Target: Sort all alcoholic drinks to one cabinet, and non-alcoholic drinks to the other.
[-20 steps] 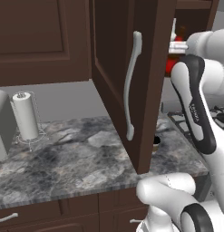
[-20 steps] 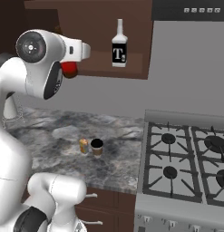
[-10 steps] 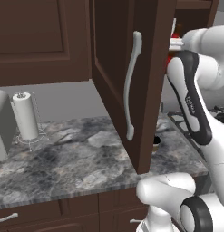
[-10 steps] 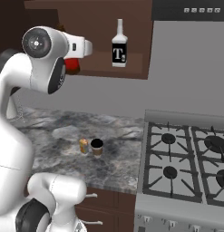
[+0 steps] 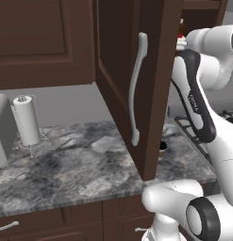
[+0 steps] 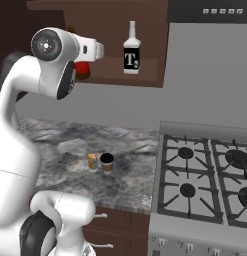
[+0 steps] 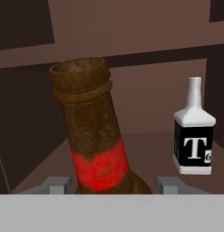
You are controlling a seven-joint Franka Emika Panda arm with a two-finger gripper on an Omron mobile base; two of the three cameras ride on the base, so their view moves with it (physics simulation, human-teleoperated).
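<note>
My gripper (image 7: pixel 113 185) is shut on the brown bottle (image 7: pixel 93 136) with the red label, high on its body. Its neck leans a little to the left in the hand view. The bottle (image 6: pixel 83 69) is inside the open dark brown cabinet, partly behind my arm, at the level of the shelf board (image 6: pixel 150 67). Whether it rests on the board I cannot tell. The white bottle (image 6: pixel 131 50) with the black "T" label stands upright on the same shelf, to the right (image 7: pixel 193 136). On the counter below stand the small yellow-orange can (image 6: pixel 92 160) and the lidded coffee cup (image 6: pixel 107 162), side by side.
The cabinet's door (image 5: pixel 132 70) stands open over the counter, its long silver handle (image 5: pixel 137 89) facing the left base camera. A closed cabinet (image 5: pixel 37 42) is to its left. A paper towel roll (image 5: pixel 27 121) stands at the counter's left. Gas stove (image 6: pixel 205 175) and range hood (image 6: pixel 210 10) lie right.
My arm has shifted a little up and to the right, and the brown bottle has edged with it at the shelf. The white bottle, can and cup have not moved.
</note>
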